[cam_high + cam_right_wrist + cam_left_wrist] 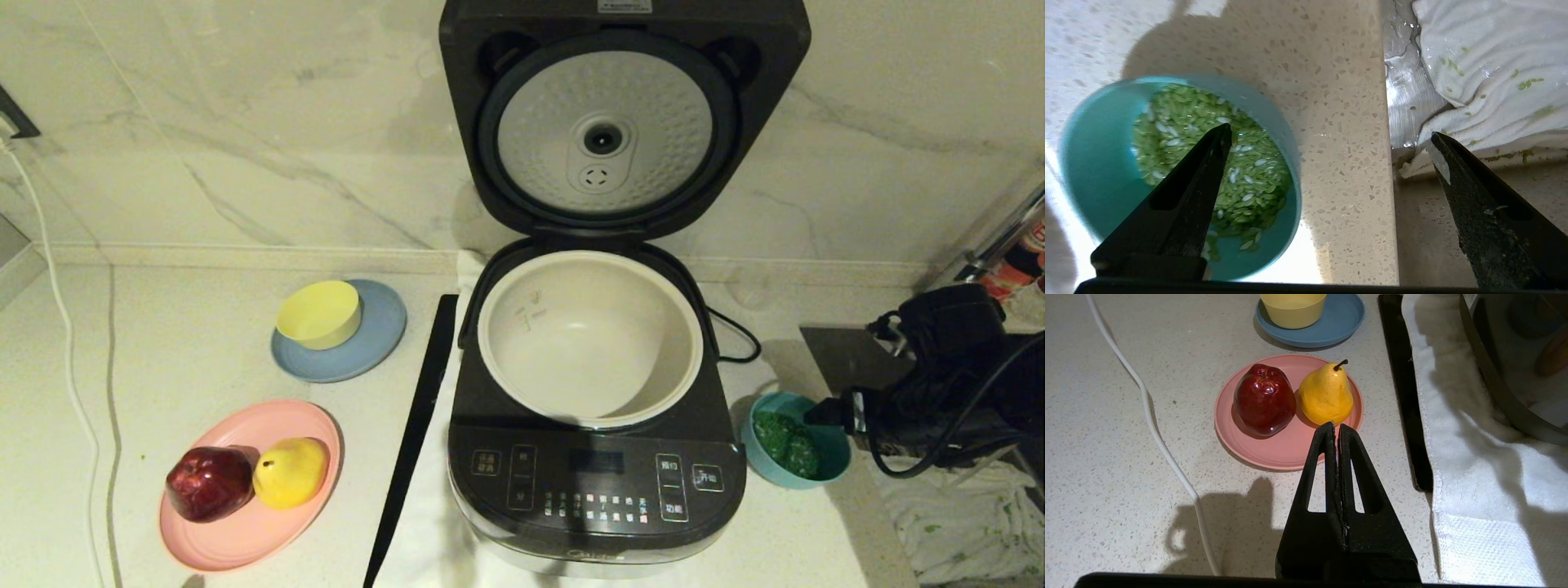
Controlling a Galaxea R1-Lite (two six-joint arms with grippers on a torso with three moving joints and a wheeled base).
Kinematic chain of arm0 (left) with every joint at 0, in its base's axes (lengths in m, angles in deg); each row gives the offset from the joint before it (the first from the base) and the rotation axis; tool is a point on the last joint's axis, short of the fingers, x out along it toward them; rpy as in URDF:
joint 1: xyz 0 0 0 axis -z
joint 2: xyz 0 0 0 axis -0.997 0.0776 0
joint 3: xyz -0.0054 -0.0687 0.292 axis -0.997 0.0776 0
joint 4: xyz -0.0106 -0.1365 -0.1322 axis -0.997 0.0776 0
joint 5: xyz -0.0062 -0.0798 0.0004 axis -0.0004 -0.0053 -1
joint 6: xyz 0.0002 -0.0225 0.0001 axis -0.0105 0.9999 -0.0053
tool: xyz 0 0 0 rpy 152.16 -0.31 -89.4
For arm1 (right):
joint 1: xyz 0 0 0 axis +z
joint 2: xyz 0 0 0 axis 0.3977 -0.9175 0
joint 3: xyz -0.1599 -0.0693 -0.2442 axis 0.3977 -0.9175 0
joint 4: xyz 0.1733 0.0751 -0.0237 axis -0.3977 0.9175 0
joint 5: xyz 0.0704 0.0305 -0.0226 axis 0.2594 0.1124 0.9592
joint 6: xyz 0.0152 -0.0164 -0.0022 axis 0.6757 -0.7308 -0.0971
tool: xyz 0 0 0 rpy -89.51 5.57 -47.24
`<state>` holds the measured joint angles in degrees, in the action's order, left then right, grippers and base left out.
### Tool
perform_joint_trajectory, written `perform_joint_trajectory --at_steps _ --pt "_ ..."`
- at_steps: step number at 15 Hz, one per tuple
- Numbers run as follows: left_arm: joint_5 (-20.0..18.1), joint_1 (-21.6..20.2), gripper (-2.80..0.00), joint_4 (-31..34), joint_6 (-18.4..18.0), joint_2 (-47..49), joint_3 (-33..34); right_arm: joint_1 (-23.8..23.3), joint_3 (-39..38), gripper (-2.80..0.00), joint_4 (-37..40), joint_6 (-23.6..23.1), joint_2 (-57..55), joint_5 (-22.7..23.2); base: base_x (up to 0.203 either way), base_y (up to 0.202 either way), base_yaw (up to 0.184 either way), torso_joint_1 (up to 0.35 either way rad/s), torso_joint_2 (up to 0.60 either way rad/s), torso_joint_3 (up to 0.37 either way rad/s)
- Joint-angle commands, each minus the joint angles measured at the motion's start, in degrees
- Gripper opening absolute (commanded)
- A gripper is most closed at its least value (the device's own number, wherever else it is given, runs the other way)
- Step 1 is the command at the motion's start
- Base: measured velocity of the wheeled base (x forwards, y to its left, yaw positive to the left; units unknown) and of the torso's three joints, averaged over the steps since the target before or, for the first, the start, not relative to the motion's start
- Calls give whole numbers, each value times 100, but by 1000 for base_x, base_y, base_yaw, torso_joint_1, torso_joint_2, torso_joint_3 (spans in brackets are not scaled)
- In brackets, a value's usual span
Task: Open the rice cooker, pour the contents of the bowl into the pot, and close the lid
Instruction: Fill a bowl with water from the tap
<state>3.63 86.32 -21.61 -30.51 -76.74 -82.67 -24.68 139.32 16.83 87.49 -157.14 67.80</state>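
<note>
While the lid point(624, 122) of the rice cooker point(596, 482) stands open over the cream pot point(589, 336), the teal bowl point(767, 465) with green contents point(785, 445) sits at the cooker's three o'clock. The right gripper point(1331, 139) hangs over the bowl, fingers wide apart. The left gripper point(1336, 426), fingers pressed together, hovers near the pink plate point(1286, 451).

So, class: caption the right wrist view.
Open right tool straddling the teal bowl's rim, above its green contents.
</note>
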Motion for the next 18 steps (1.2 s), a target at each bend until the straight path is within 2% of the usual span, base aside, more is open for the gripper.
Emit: perform_joint_trajectory --at_steps 1,12,13,18 --pt "-1 2 -280 -2 -3 2 44 -82 -17 0 -1 9 -159 9 0 0 0 0 0 0" --pt "2 2 -280 -2 -3 2 44 -148 -53 0 -1 3 -317 24 0 0 0 0 0 0" --pt "2 2 -280 -2 -3 2 44 -148 -43 -280 -1 9 -309 27 0 0 0 0 0 0" --pt "2 2 -280 -2 -3 2 44 -148 -70 -280 -1 18 -361 27 0 0 0 0 0 0"
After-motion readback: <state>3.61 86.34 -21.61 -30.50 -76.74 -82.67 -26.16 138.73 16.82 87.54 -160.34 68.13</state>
